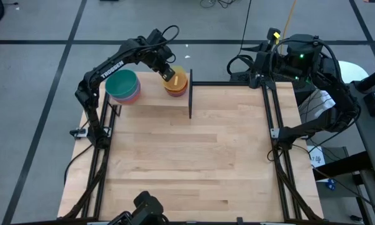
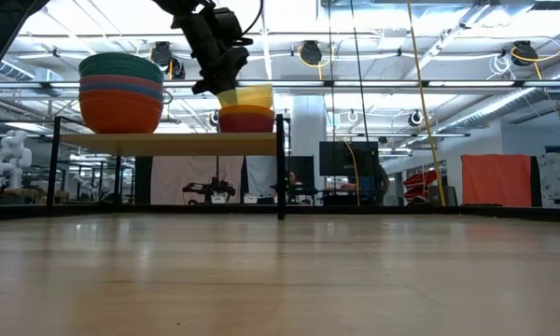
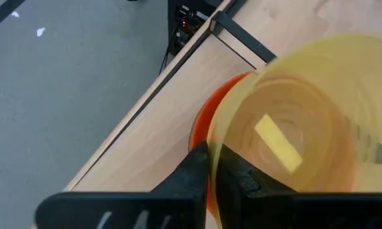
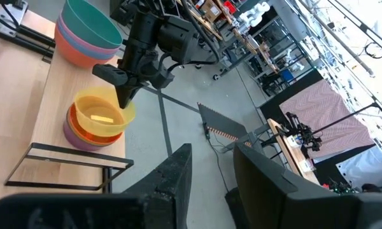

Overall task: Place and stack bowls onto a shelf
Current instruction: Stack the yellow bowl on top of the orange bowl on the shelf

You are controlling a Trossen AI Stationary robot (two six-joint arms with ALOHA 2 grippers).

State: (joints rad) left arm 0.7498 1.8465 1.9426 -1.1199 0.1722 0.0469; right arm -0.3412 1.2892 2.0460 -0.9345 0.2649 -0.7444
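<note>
Stacking the yellow bowl
Our left claw grips its rim over the shelf stack (tilted); next, we level and release.

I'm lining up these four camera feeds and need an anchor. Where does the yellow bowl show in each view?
High view: yellow bowl top centre, under the left gripper, beside the shelf's black upright.
Low view: yellow bowl upper centre, atop the red bowl.
Left wrist view: yellow bowl fills the right side, its rim between the fingers.
Right wrist view: yellow bowl left of centre.
Shared landmark in all but the left wrist view: the teal-topped stack.
</note>
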